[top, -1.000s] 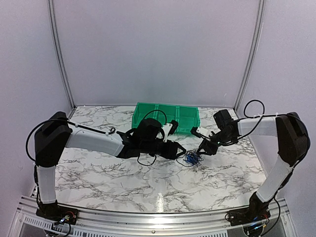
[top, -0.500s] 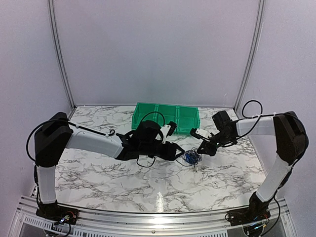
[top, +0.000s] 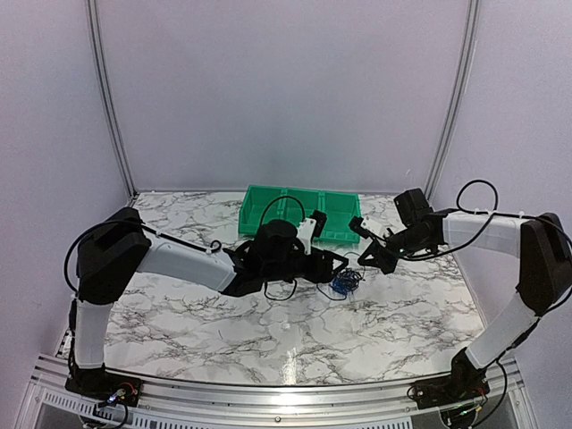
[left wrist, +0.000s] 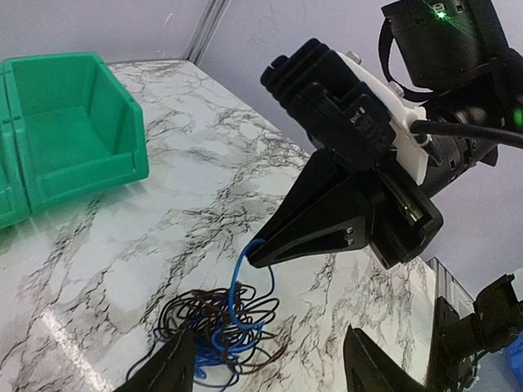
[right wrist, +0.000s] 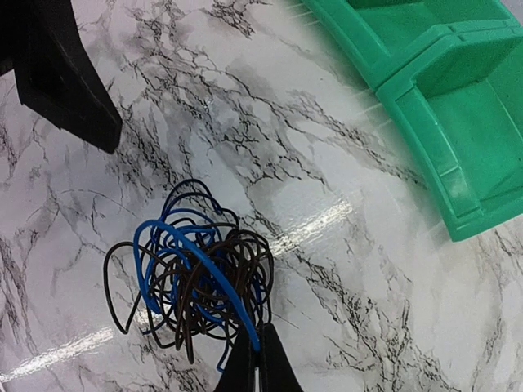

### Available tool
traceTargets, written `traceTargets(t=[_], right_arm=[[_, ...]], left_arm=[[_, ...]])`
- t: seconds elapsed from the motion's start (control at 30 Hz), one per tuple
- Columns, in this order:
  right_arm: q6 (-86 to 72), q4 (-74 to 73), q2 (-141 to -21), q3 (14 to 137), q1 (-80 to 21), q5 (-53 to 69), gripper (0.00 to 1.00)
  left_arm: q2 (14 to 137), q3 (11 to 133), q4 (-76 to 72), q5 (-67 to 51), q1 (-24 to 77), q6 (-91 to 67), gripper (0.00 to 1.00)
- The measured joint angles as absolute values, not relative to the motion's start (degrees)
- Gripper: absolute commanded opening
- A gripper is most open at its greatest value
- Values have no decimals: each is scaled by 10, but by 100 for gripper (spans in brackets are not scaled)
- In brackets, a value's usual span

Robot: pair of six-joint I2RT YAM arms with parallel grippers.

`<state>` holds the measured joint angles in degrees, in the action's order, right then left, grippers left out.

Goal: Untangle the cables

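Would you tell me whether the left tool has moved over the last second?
Yes: the left tool has shifted rightward along the green bin's front, toward the cables.

In the left wrist view the bottom edge cut off all but the tips of the left claw [left wrist: 270,367] and the lower part of the cables [left wrist: 219,320]; the green bin [left wrist: 65,139] ran off the left edge. In the right wrist view only the tips of the right claw [right wrist: 257,363] showed, bottom centre.
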<state>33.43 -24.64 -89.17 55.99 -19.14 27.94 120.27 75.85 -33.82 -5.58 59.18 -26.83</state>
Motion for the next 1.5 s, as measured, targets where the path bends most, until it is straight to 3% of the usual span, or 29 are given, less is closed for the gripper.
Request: traceTargets(t=[0.1,0.43,0.7,0.73,0.87,0.9,1.23,1.5], right_arm=[[330,-248,-889,560,-192,285,0],[328,-256,-889,560,-199,311,0],[328,-258,-889,560,-200,330,0],[328,-258,-889,560,-200,331,5],[330,-261,-889,560,-200,347,40],[331,-261,-889,560,-201,352,43],[326,-255,-972,579,-205,377,42],[306,-234,-1016,581,-235,365,24]], left_arm=[[1226,781,-349,-58,594,-278,59],[1271,816,-358,-43,595,-303,32],[1295,835,-361,-45,595,-312,0],[1295,835,-361,-44,595,-315,0],[1295,834,-362,-42,593,-318,0],[1295,832,-362,-40,593,-319,0],[1293,778,-366,-31,593,-340,0],[1274,738,-367,-13,593,-374,0]])
